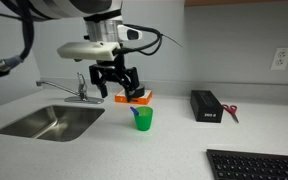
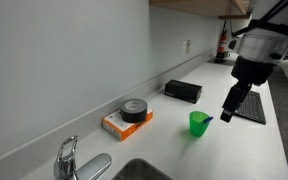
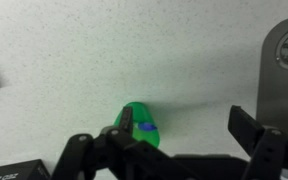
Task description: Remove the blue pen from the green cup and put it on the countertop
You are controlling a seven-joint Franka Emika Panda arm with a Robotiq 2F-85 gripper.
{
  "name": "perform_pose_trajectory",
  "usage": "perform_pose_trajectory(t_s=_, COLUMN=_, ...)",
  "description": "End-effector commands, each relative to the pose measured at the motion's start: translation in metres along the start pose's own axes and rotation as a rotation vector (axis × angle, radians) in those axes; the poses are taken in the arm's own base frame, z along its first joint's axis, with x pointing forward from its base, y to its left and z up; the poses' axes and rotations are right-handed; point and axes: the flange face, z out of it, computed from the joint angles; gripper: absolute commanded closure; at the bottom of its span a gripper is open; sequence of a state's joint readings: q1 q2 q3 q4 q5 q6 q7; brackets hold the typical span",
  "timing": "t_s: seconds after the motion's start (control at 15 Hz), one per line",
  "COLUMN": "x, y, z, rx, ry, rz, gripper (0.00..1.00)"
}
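Note:
The green cup [image 1: 143,119] stands upright on the pale countertop [image 1: 174,145]; it also shows in the other exterior view [image 2: 199,123] and in the wrist view [image 3: 142,122]. The blue pen [image 1: 136,113] sticks out of the cup at a slant and shows as a blue spot at the rim in the wrist view [image 3: 146,128]. My gripper [image 1: 117,84] hangs open and empty above the cup, a little toward the sink. In an exterior view it is [image 2: 230,108] beside the cup. In the wrist view its fingers [image 3: 179,140] are spread wide.
A steel sink [image 1: 52,122] with a faucet [image 1: 81,90] lies beside the cup. An orange base with a black round object [image 2: 128,119] sits behind it. A black box [image 1: 206,104], red-handled scissors [image 1: 231,113] and a keyboard [image 1: 256,164] lie further along the counter.

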State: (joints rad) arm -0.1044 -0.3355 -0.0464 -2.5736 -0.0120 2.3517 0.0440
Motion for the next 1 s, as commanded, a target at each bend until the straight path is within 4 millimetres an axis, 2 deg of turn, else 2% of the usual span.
perform_pose_trajectory(t_s=0.0, x=0.002, y=0.008, z=0.007, rx=-0.010, ry=-0.005, rz=0.029, gripper=0.00)
perform_pose_trajectory(t_s=0.13, x=0.003, y=0.011, z=0.014, rx=-0.013, ry=-0.019, rz=0.035, gripper=0.00)
perform_pose_trajectory(t_s=0.4, x=0.003, y=0.006, z=0.015, rx=-0.042, ry=0.013, rz=0.042, gripper=0.00)
perform_pose_trajectory(t_s=0.93, x=0.009, y=-0.009, z=0.048, rx=-0.163, ry=0.035, rz=0.056, gripper=0.00)
